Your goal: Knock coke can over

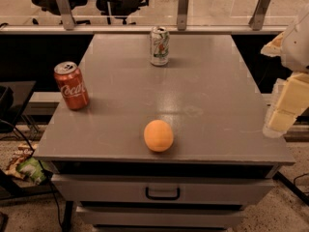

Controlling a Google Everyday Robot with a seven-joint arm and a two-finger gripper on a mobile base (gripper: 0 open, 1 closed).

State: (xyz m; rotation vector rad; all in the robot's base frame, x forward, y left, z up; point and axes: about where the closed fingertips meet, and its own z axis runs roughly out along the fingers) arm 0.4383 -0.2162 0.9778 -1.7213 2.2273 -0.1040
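Note:
The red coke can (71, 85) with white script and a silver top stands upright near the left edge of the grey table (203, 81). My gripper (285, 108) is at the far right edge of the view, beside the table's right edge and far from the can, with nothing visibly in it.
A white can with green markings (159, 45) stands upright at the table's back middle. An orange fruit (158, 135) lies near the front edge. Drawers (162, 191) sit under the tabletop. A glass railing (182, 8) runs behind. A dark side table (14, 93) stands at left.

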